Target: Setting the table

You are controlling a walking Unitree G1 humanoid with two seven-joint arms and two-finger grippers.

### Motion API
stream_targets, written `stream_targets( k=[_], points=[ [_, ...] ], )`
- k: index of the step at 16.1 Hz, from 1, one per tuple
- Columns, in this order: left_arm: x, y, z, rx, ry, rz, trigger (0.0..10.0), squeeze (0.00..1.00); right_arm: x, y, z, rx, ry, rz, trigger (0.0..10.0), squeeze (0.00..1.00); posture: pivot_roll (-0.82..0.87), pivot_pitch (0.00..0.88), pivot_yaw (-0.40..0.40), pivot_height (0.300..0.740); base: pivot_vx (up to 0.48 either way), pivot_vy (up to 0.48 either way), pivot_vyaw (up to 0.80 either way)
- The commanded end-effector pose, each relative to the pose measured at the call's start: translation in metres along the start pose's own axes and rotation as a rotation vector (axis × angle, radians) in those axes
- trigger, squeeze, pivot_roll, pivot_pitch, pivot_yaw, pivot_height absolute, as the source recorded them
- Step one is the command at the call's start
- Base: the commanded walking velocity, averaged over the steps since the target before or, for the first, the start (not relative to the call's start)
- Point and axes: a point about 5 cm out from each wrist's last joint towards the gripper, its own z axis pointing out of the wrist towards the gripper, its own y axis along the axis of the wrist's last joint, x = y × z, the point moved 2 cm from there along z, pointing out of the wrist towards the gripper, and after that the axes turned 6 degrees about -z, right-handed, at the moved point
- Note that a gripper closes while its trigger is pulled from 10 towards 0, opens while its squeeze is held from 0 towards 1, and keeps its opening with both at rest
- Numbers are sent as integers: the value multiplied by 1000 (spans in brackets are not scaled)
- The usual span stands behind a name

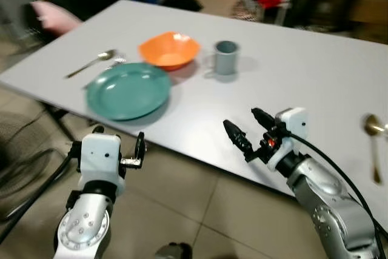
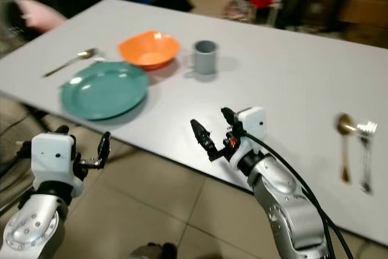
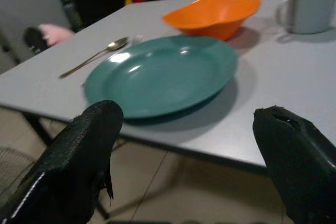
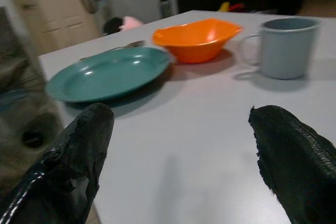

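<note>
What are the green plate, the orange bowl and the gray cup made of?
The plate looks like plastic, maybe melamine: an even teal colour with soft glossy highlights. The bowl seems to be plastic too: bright uniform orange, a thin wavy rim, smooth sheen. The cup is harder to tell: matte blue-gray, thin wall and handle, so plastic or enamelled metal.

Readable text: none, honestly nothing legible anywhere
Plate [image 1: 127, 90]: plain teal, no mark
Bowl [image 1: 170, 50]: plain orange, no print
Mug [image 1: 226, 57]: plain grey, no logo
Table [image 1: 291, 77]: bare grey top, no labels
Background clutter: too blurry to read
</note>
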Motion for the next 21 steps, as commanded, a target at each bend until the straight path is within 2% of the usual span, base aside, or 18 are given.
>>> stream_targets(
  k=[1, 5, 10, 21],
  points=[
    [1, 3, -1, -15, 12, 3, 10000, 0, 2, 1, 2, 2, 25, 15, 10000, 1000, -63, 18, 42, 740, 0, 0, 800],
    [3, 7, 2, -28, 21, -25, 10000, 0, 6, -1, 5, 14, 51, 37, 10000, 1000, -58, 21, 40, 740, 0, 221, 800],
    [5, 9, 6, -38, 22, -19, 10000, 0, 9, -1, 9, 13, 66, 47, 10000, 1000, -54, 21, 35, 740, 0, 325, 800],
    [6, 11, 8, -43, 21, -14, 10000, 0, 8, 1, 17, -12, 28, 62, 10000, 1000, -37, 15, 18, 740, 0, 323, 0]
  ],
)
